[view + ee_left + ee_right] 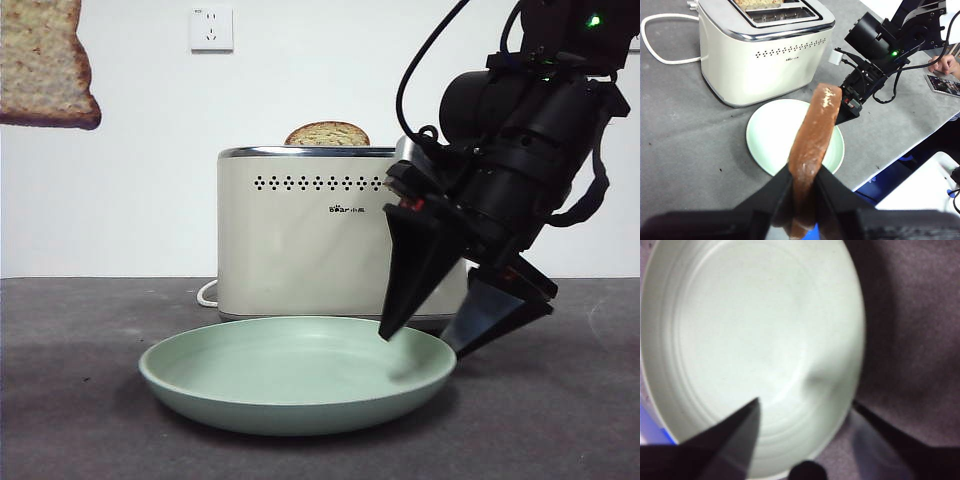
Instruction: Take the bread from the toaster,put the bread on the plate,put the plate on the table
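Note:
My left gripper point(802, 186) is shut on the bread point(815, 130), seen edge-on, high above the plate point(772, 135). In the front view the bread point(42, 62) hangs at the top left and the left gripper is out of frame. The mint-green plate point(290, 375) lies on the table point(80, 420) in front of the toaster point(300, 235). My right gripper point(418, 342) is open and astride the plate's right rim, one jaw inside and one outside. The right wrist view shows the plate point(755, 340) between the right gripper's jaws point(806, 402).
A second slice point(327, 133) stands in the toaster's slot. The toaster's white cord point(655, 40) lies behind it. A wall socket point(211, 28) is on the back wall. The table's edge point(875, 172) runs close to the plate. A person's hand point(942, 64) is beyond the table.

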Action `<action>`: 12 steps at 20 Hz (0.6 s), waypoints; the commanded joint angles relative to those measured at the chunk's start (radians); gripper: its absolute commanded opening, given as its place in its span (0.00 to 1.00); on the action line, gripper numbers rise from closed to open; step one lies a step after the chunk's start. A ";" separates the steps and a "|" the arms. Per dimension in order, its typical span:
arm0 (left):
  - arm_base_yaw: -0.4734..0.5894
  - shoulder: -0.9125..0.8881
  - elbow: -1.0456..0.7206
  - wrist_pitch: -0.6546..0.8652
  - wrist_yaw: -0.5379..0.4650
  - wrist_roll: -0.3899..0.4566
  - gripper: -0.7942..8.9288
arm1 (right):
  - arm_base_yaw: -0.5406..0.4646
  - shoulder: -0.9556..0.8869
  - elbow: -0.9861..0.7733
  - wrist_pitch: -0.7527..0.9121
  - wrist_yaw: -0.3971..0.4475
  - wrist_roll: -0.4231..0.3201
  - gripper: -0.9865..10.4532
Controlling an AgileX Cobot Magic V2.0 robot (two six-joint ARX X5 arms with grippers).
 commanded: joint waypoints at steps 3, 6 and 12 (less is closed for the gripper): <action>-0.002 -0.006 -0.002 0.006 0.003 -0.007 0.07 | 0.005 0.017 0.001 0.020 0.081 0.022 0.07; -0.002 -0.006 -0.002 0.006 0.003 -0.015 0.07 | 0.005 0.016 0.001 0.043 0.087 0.066 0.07; -0.002 -0.006 -0.002 0.008 0.026 -0.041 0.07 | 0.085 -0.077 0.002 0.114 0.056 0.137 0.07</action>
